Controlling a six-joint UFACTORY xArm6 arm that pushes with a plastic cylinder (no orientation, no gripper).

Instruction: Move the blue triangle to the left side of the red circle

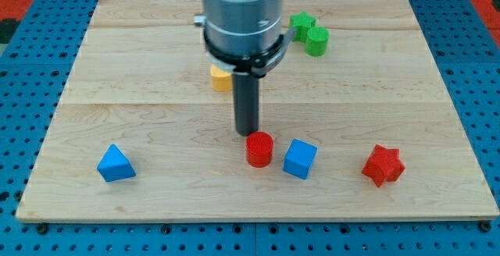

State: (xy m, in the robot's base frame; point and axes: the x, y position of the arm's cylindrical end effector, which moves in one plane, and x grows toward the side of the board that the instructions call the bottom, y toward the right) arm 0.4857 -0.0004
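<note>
The blue triangle [116,164] lies near the board's bottom left. The red circle [259,149] stands at the bottom centre, far to the triangle's right. My tip [248,133] is just above the red circle's upper left edge, close to it or touching it; I cannot tell which. The tip is far to the right of the blue triangle.
A blue cube [300,159] sits just right of the red circle. A red star [383,165] is at the bottom right. A yellow block [221,78] is partly hidden behind the rod. Two green blocks [309,34] are at the top. The wooden board [94,92] rests on blue pegboard.
</note>
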